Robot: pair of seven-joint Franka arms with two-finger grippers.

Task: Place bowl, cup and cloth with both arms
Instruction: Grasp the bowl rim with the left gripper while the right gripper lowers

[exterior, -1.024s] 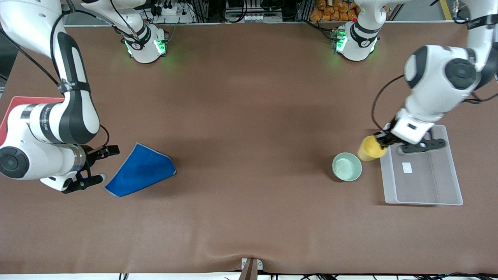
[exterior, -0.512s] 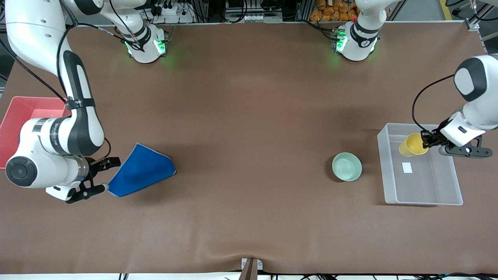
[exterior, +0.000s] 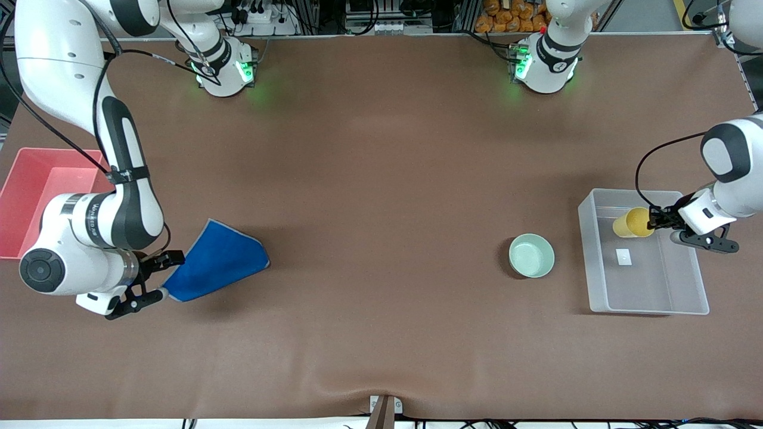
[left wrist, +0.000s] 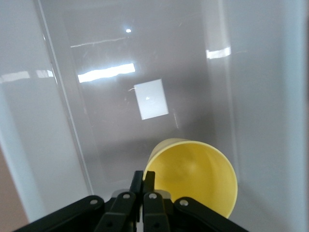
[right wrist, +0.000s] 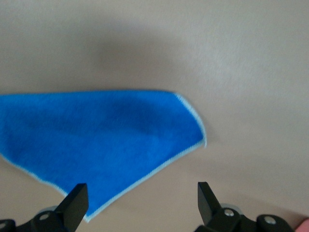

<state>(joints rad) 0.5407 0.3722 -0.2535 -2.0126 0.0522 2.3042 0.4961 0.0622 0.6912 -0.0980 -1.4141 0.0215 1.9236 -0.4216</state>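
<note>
Firstly, front view
- Table (exterior: 381, 179): brown surface, arm bases lit green along its robots' edge.
- Left gripper (exterior: 656, 219): over the clear bin (exterior: 685, 304) at the left arm's end of the table; pinched tight on the rim of the cup (exterior: 634, 223).
- Cup: yellow, tipped on its side, held inside the bin's outline at the end nearer the robots; whether it touches the bin floor cannot be told from here.
- Bowl (exterior: 531, 255): mint-green, upright on the table, just beside the clear bin, apart from it.
- Right gripper (exterior: 158, 276): well above the corner of the cloth (exterior: 217, 261) toward the right arm's end of the table; jaws spread wide, one finger to each side of that corner, nothing gripped.
- Cloth: blue, flat on the table, roughly triangular.
- Red bin (exterior: 27, 196): at the right arm's end of the table, partly hidden by the arm.

Left wrist view
- Left gripper (left wrist: 143, 180): fingers pressed together on the cup's (left wrist: 193, 174) rim, wall between them; a detail the front view leaves small.
- Cup: mouth facing the camera, interior bare.
- Clear bin (left wrist: 63, 121): floor and side wall fill the frame; white label (left wrist: 151, 99) on the floor past the cup.

Right wrist view
- Right gripper (right wrist: 140, 205): two fingers wide apart.
- Cloth (right wrist: 96, 140): pale edging visible; its edge lies between the fingers, not clamped.
</note>
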